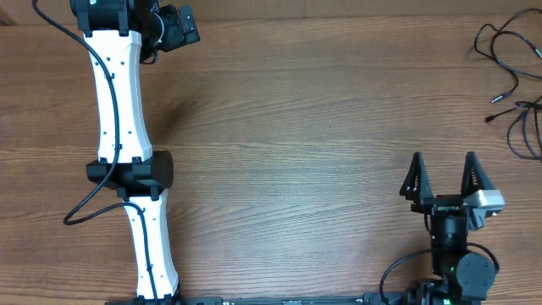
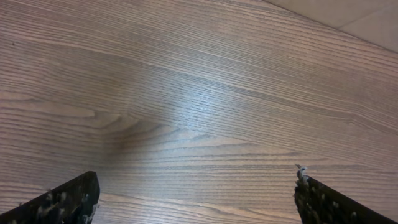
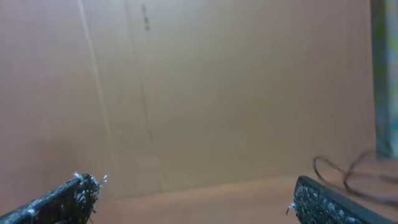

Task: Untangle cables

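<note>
The cables (image 1: 513,71) are thin black cords lying in loose tangled loops at the far right corner of the wooden table (image 1: 305,144), with small plug ends pointing left. A blurred loop of the cables (image 3: 348,171) shows at the right of the right wrist view. My right gripper (image 1: 444,161) stands open near the front right, well short of the cables, with nothing between its fingers (image 3: 317,202). My left gripper (image 2: 196,180) is open over bare wood at the far left, with the white left arm (image 1: 118,102) stretched toward the back edge.
The left arm's own thick black cable (image 1: 85,212) loops out beside its elbow at the left. A plain beige wall (image 3: 217,81) rises behind the table's far edge. Bare wood lies between the two arms.
</note>
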You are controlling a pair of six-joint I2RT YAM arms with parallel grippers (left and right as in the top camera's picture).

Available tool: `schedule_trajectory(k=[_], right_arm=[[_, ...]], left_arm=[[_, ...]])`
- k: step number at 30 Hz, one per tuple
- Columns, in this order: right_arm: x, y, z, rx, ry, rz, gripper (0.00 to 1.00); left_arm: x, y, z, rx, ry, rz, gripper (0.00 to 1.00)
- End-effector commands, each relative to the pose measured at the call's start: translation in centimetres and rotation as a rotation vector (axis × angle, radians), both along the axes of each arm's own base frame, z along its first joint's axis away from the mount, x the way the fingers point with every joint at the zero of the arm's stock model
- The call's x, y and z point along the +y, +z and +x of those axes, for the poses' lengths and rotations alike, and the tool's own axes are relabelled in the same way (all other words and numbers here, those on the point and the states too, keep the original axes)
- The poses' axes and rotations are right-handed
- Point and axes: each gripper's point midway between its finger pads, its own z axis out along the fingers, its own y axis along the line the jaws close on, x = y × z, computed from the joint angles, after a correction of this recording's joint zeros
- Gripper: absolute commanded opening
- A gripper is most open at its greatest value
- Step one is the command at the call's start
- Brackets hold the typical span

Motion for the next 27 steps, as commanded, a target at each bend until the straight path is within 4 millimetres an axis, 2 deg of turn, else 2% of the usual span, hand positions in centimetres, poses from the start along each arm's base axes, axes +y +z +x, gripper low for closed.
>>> schedule_trajectory(k=[1,6,10,17,27], right_arm=[[-0.4,-0.9,0.0,0.018,-0.025,0.001,1.00],[-0.6,-4.2,0.7,0.157,-0.033,0.009,1.00],[-0.6,-5.9,0.8,0.224,-0.031,0.014,1.00],[-0.7,-11.3,0.6,0.444,-0.039,0.029,1.00],[-0.7,-12.0,0.7,0.476,-0.042,0.028,1.00]], left_arm=[[-0.1,2.3,-0.5,-0.053,0.004,0.006,1.00],[-0.1,2.3,-0.5,-0.053,0.004,0.006,1.00],[-0.1,2.3,-0.5,-0.053,0.004,0.006,1.00],[-0.1,2.3,-0.5,-0.053,0.004,0.006,1.00],[-0.1,2.3,-0.5,-0.053,0.004,0.006,1.00]])
